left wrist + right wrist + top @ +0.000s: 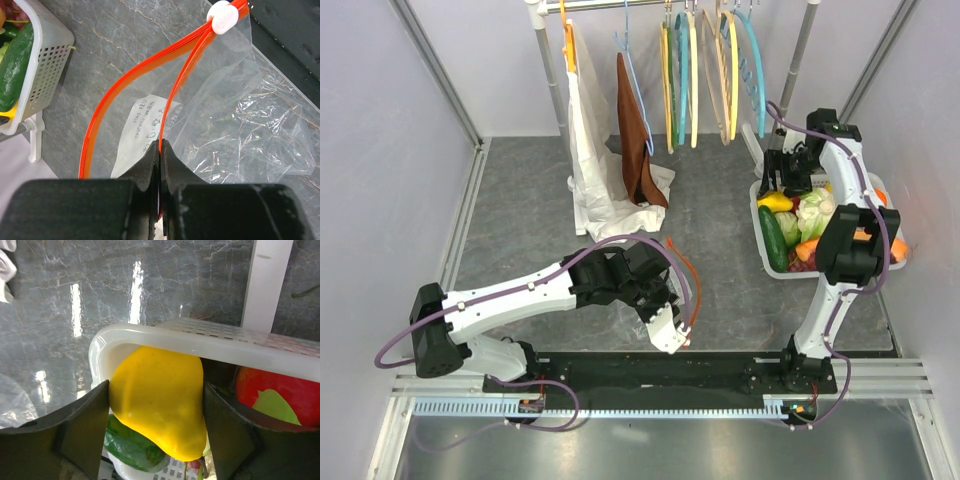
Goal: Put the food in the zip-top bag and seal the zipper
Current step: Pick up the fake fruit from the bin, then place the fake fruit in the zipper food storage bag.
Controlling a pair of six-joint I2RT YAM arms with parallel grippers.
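Pick step, by look of it. Right gripper in basket, fingers against both flanks of yellow fruit, not yet lifted. Left gripper pinches zipper — zip-top bag mouth gaping on surface. Next — lift fruit clear of rim, carry to mouth.

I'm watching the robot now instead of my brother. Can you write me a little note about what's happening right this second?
Left gripper: shut on the zipper, pinching one lip so the zip-top bag gapes open.
Right gripper: jaws against both sides of the yellow fruit, which sits in the white basket.
Cucumber: also in the basket.
Done: bag is open, with no food inside.
Left: lift the yellow fruit across into the bag, bring the other food, then seal the zipper.
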